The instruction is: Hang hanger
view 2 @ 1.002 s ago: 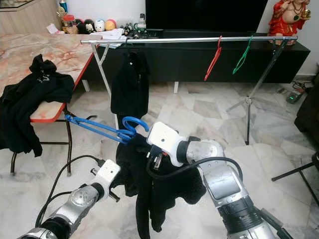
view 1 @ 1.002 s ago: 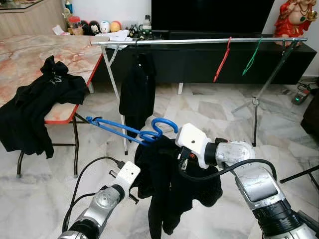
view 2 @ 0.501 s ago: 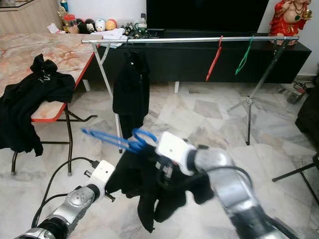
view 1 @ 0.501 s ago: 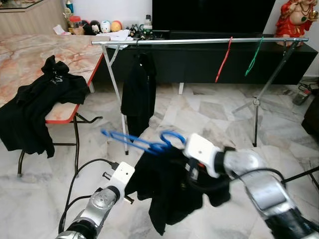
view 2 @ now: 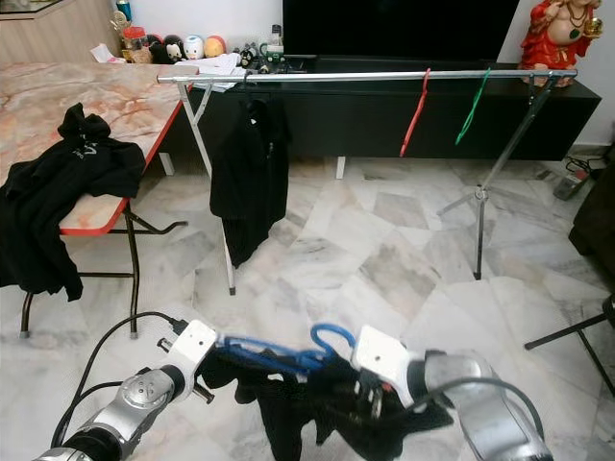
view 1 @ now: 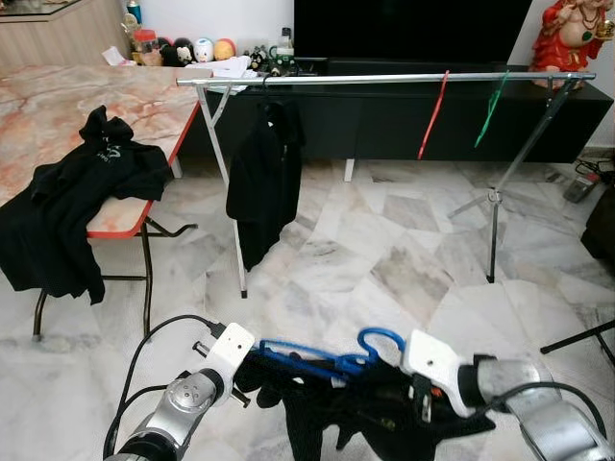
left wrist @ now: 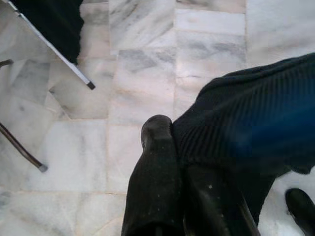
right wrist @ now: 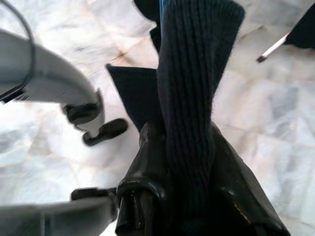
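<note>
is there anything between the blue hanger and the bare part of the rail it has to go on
Nothing visible blocks it. The blue hanger with its black garment sits low between both claws, and open marble floor lies between it and the rail. The bare stretch lies between the hung black top and the red hanger.

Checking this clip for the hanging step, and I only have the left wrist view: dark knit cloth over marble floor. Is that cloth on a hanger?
Observer: Partly, only one arm of a blue hanger is in the black garment, with its hook sticking up free.
Operator: What holds it?
Observer: The right gripper is shut on the knit. The left gripper is at the garment's other end.
Operator: Is it on the rail yet?
Observer: No. The rail stands well ahead and higher, carrying a hung garment, a red hanger and a green hanger.
</note>
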{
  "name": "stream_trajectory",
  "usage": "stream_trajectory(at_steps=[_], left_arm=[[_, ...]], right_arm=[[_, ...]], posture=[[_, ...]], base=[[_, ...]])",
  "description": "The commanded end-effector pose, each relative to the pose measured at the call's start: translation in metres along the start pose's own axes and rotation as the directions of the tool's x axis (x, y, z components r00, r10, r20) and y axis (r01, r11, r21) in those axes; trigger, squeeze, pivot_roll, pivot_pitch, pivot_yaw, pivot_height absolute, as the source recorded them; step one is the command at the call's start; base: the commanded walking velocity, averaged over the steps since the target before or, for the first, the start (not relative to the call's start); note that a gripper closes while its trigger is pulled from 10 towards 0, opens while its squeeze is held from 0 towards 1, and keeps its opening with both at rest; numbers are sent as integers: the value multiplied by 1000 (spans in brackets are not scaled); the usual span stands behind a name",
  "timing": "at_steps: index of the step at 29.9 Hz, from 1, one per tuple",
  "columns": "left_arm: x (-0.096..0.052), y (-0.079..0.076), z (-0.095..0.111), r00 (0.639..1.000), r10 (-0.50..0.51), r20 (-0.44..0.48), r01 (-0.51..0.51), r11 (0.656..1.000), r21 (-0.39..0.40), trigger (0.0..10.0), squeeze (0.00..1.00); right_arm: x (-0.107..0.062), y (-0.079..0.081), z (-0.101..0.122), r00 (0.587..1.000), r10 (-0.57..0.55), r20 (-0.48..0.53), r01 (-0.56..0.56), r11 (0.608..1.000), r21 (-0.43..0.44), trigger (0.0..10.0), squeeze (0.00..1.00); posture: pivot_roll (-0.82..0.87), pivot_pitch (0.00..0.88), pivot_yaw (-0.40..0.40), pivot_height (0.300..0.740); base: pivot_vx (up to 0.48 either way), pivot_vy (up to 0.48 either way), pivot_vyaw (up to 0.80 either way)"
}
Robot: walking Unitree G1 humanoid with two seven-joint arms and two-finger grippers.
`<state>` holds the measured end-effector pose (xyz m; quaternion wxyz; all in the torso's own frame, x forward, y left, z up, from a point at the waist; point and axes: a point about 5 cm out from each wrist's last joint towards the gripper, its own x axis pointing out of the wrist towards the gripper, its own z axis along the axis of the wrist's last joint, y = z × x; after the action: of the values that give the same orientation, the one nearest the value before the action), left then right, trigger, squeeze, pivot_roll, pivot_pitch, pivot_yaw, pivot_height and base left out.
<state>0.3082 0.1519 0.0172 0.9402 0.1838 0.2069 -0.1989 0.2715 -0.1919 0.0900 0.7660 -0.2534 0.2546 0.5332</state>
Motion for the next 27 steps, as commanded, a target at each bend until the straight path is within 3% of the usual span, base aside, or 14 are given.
stream_trajectory(at_steps=[1,10,14,17,21,27], left_arm=[[-3,4,-7,999,8,-35,-7,1000,25,0,0],[-4,9,-8,999,12,-44,-10,999,42,0,0],[-4,11,-6,999,9,-41,-7,999,48,0,0],[-4,12,-2,999,-21,-33,23,997,80,0,0],[-4,11,-1,997,-60,-39,64,993,104,0,0],[-5,7,-4,990,-124,-69,134,979,152,0,0]], right_arm=[[-10,-3,-9,1000,-11,-26,11,1000,19,0,0],[-14,-3,-40,973,-30,-231,23,999,-32,0,0],[-14,-10,-45,953,-78,-292,60,996,-69,0,0],[-14,-19,-51,917,-167,-362,137,985,-108,0,0],[-12,-28,-51,896,-253,-366,229,967,-109,0,0],[5,-30,-33,928,-284,-240,279,959,-57,0,0]], posture=[[24,100,-5,740],[31,94,2,740],[30,92,2,740],[33,94,0,740],[32,100,-3,740],[33,106,-5,740]], base=[[0,0,0],[0,0,0],[0,0,0],[0,0,0],[0,0,0],[0,0,0]])
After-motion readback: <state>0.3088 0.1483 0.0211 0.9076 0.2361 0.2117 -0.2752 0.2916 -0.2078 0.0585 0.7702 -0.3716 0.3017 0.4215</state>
